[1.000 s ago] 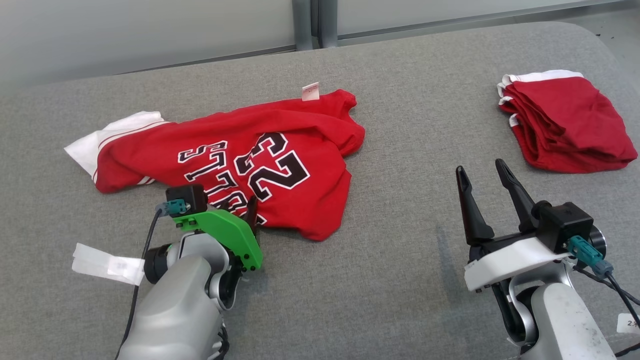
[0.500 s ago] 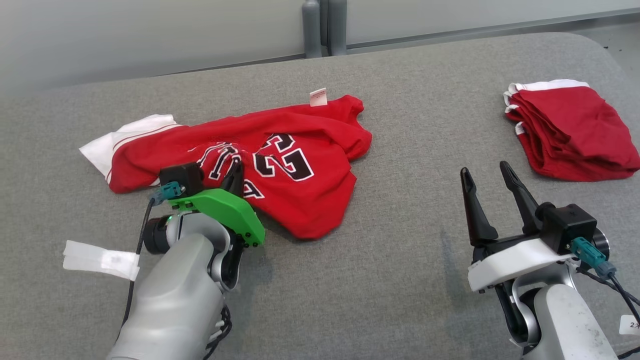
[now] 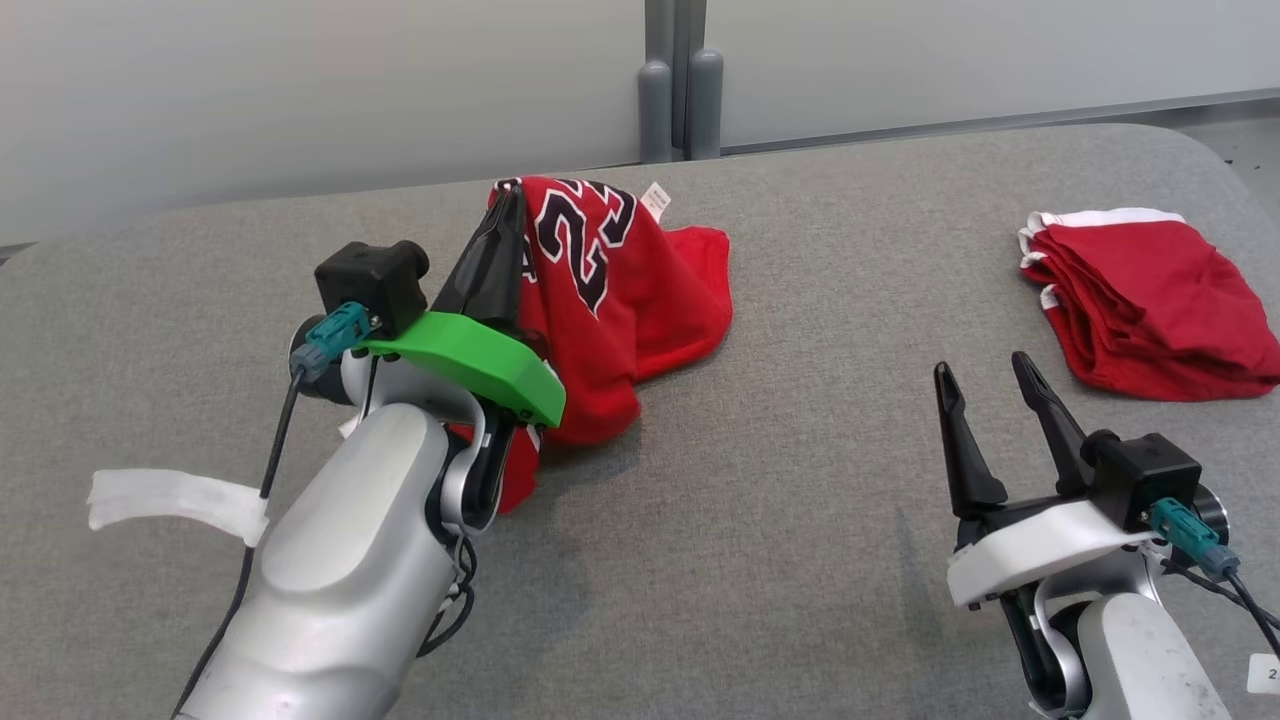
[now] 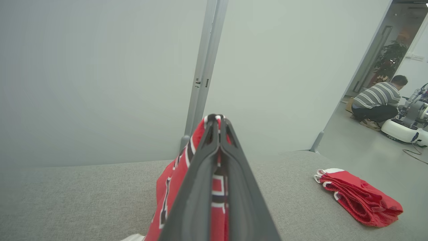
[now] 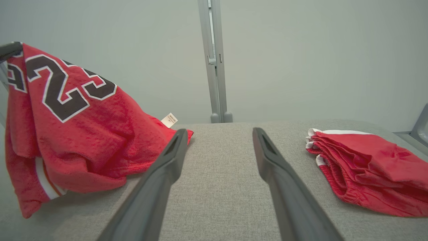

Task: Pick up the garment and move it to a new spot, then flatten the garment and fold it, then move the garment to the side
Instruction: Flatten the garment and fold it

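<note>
One red jersey [image 3: 625,310] in the left claw [image 3: 514,192]

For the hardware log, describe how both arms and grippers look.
Both arms have silver-grey rounded casings. The left gripper wears a green bracket, the right gripper a white bracket. Each has two long dark fingers, a black camera box and a teal connector with a black cable.

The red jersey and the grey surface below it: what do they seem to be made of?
The red jersey looks like soft knit fabric, matte and slightly fuzzy, perhaps cotton or polyester: it hangs in loose folds. The grey surface looks like woven upholstery cloth, matte: a fine mottled weave shows; its rounded corner suggests padding.
</note>
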You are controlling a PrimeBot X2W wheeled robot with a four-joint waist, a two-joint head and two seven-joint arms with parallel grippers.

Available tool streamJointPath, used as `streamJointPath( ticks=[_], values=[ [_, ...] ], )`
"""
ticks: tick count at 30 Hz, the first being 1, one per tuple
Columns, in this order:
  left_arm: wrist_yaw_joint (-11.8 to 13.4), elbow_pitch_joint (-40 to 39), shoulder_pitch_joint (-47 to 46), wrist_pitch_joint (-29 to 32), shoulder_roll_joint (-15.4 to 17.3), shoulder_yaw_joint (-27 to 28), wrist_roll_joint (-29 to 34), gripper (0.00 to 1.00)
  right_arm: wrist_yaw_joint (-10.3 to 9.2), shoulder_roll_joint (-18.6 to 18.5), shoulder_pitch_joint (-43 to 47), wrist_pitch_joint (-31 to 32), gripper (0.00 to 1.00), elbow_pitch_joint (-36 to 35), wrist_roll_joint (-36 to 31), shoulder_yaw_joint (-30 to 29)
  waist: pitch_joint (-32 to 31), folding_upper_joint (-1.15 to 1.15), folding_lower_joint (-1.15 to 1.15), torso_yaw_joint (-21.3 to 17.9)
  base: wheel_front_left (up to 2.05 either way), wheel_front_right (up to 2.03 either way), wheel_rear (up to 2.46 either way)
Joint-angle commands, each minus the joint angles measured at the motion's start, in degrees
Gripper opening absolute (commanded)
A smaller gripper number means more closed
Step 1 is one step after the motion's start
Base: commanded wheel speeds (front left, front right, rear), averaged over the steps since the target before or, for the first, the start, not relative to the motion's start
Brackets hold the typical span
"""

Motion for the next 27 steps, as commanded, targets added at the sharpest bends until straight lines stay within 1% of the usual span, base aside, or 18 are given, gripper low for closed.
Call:
streamJointPath(
  ticks=[1, 6, 10, 13, 15, 17, 20, 21, 24, 26, 27],
  values=[
    [0.33, -0.51, 0.49, 0.07, 0.39, 0.06, 0.46, 0.0, -0.01, -0.17, 0.82, 0.05, 1.0, -0.11, 0.19, -0.14, -0.36, 0.3, 0.0, 0.12, 0.0, 0.0, 0.0],
    [3.77, -14.53, 3.96, 3.78, 3.66, -1.21, 1.93, 0.0, -0.01, -0.17, 1.67, 0.2, 1.0, -0.81, -0.18, -0.92, -0.62, 0.3, 0.0, 0.07, 0.0, 0.0, 0.0],
    [6.65, -25.73, 6.34, 6.86, 5.64, -2.38, 2.98, 0.0, -0.02, -0.17, 2.19, 0.35, 1.0, -1.31, -0.47, -1.33, -0.07, 0.3, 0.0, -0.02, 0.0, 0.0, 0.0],
    [8.26, -32.41, 7.67, 9.11, 6.68, -3.45, 3.82, 0.0, -0.01, -0.17, 2.01, 0.55, 1.0, -1.75, -0.58, -1.3, 0.5, 0.3, 0.0, -0.13, 0.0, 0.0, 0.0],
    [9.03, -35.19, 8.42, 10.51, 7.26, -3.64, 3.46, 0.0, -0.02, -0.17, 1.75, 0.7, 1.0, -1.98, -0.65, -1.15, 1.01, 0.3, 0.0, -0.24, 0.0, 0.0, 0.0],
    [9.86, -35.74, 8.98, 11.58, 8.33, -3.32, 3.48, 0.0, -0.01, -0.17, 1.31, 0.9, 1.0, -2.16, -0.7, -0.88, 1.6, 0.3, 0.0, -0.34, 0.0, 0.0, 0.0],
    [9.97, -33.15, 9.11, 12.16, 8.8, -2.15, 2.03, 0.0, -0.01, -0.17, 0.54, 0.86, 1.0, -2.37, -0.71, -0.43, 2.88, 0.3, 0.0, -0.6, 0.0, 0.0, 0.0],
    [9.75, -31.53, 8.6, 12.16, 9.04, -1.75, 1.73, 0.0, -0.01, -0.18, 0.31, 0.83, 1.0, -2.42, -0.69, -0.24, 3.38, 0.3, 0.0, -0.72, 0.0, 0.0, 0.0],
    [8.91, -25.62, 6.27, 11.49, 8.35, -0.63, 0.88, 0.0, -0.01, -0.17, -0.82, 0.85, 1.0, -2.41, -0.67, 0.34, 4.95, 0.3, 0.0, -1.2, 0.0, 0.0, 0.0],
    [8.36, -21.25, 4.65, 10.29, 7.28, 0.21, 0.38, 0.0, -0.01, -0.17, -1.5, 0.74, 1.0, -2.33, -0.69, 0.91, 6.01, 0.3, 0.0, -1.63, 0.0, 0.0, 0.0],
    [7.97, -16.74, 2.58, 8.3, 6.52, 0.94, 1.06, 0.0, -0.01, -0.18, -2.19, 0.58, 1.0, -2.31, -0.67, 1.53, 7.02, 0.3, 0.0, -2.12, 0.0, 0.0, 0.0]
  ],
)
